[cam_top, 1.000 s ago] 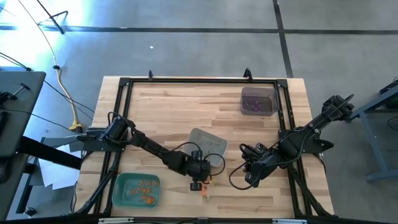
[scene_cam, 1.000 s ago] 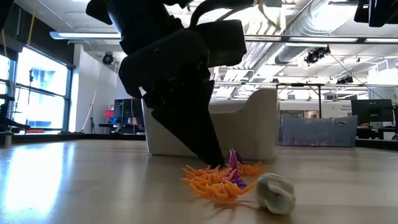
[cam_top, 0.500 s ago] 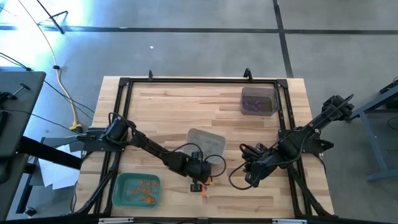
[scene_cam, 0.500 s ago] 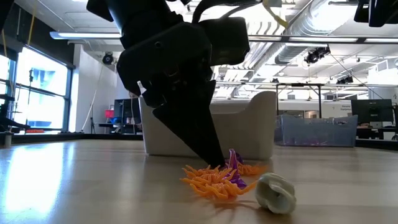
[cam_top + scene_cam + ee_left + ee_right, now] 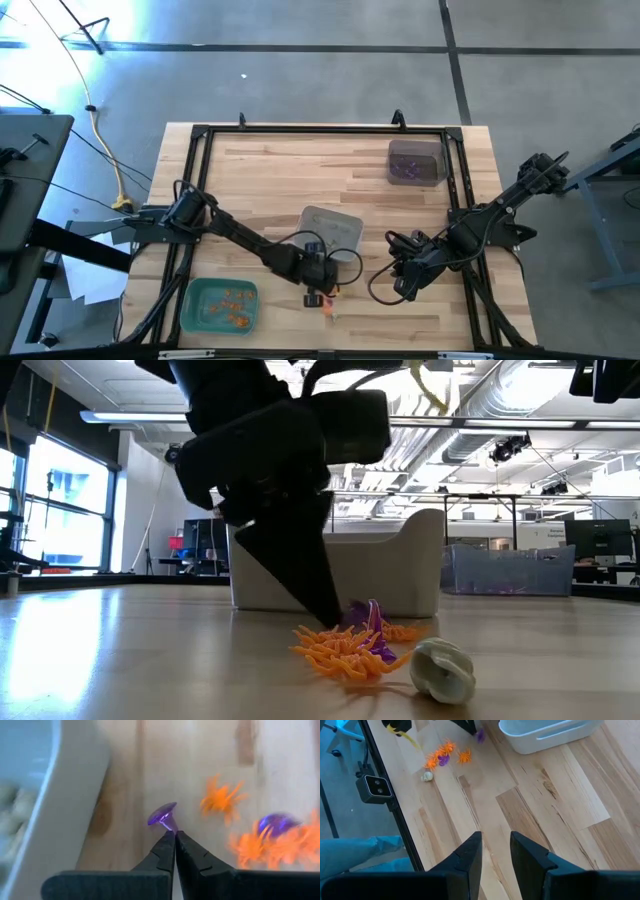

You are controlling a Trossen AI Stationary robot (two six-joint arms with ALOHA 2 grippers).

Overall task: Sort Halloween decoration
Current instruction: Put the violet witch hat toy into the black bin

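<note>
The Halloween decoration lies as a small heap near the table's front: orange spidery trinkets (image 5: 340, 650), a purple one (image 5: 378, 640) among them and a whitish one (image 5: 443, 668) beside them. My left gripper (image 5: 320, 292) (image 5: 175, 836) points steeply down at the heap's far side, shut on another small purple trinket (image 5: 163, 814). My right gripper (image 5: 400, 280) (image 5: 495, 851) hangs open above the table to the heap's right, with nothing between its fingers. My left gripper pinches the purple trinket by its thin stem (image 5: 170, 826) between its two fingertips, only at their free ends. The fingers slant down from above. The trinket's flat round head (image 5: 161, 813) sticks out beyond the tips; whether it is clear of the table I cannot tell.
A pale grey tray (image 5: 333, 228) stands just behind the heap, and a green tray (image 5: 220, 305) with orange trinkets at the front left. At the back right is a dark tray (image 5: 416, 162) with purple trinkets. A black frame (image 5: 330, 130) runs around the table.
My left gripper has shut on the purple trinket at the heap's far side, staying where it was. The heap and the whitish trinket have not moved.
</note>
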